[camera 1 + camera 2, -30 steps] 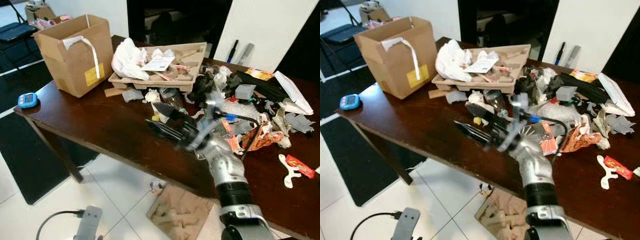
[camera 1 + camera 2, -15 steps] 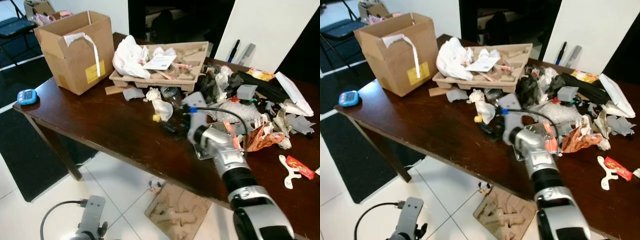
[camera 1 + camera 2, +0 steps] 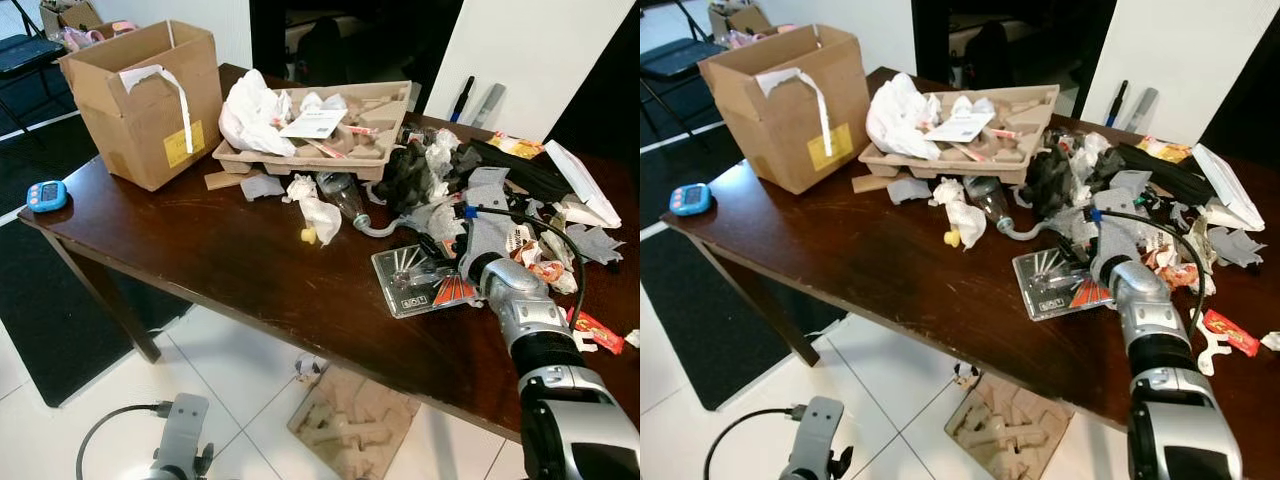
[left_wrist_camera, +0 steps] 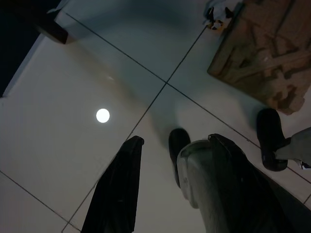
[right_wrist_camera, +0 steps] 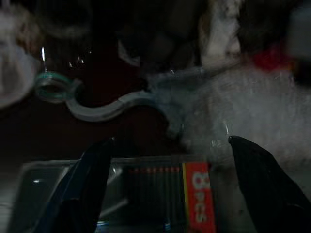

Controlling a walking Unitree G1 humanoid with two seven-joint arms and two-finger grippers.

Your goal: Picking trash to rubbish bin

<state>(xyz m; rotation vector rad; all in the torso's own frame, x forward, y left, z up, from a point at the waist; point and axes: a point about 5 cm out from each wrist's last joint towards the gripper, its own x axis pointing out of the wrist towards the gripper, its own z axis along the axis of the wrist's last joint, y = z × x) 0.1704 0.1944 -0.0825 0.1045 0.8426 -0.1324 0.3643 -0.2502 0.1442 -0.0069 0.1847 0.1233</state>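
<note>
Trash lies heaped across the right half of the dark wooden table (image 3: 200,250). My right gripper (image 3: 437,248) reaches in from the lower right and hangs low at the edge of the heap, open. In the right wrist view its fingers (image 5: 82,184) stand wide apart over a clear blister pack (image 5: 160,194) with a red label; nothing is held. The same pack (image 3: 415,280) lies flat near the table's front edge. Just beyond it are a curved grey piece (image 5: 116,107) and a clear bottle (image 3: 345,195). My left gripper (image 4: 175,141) hangs open over the floor.
An open cardboard box (image 3: 140,100) stands at the table's far left, a blue timer (image 3: 47,195) beside it. A pulp tray (image 3: 320,140) of paper scraps sits at the back. Crumpled tissue (image 3: 318,210) lies mid-table. A pulp sheet (image 3: 350,420) lies on the tiled floor.
My right arm has swung from the middle of the table's front to the right and now sits over the blister pack. The camera has shifted slightly.
</note>
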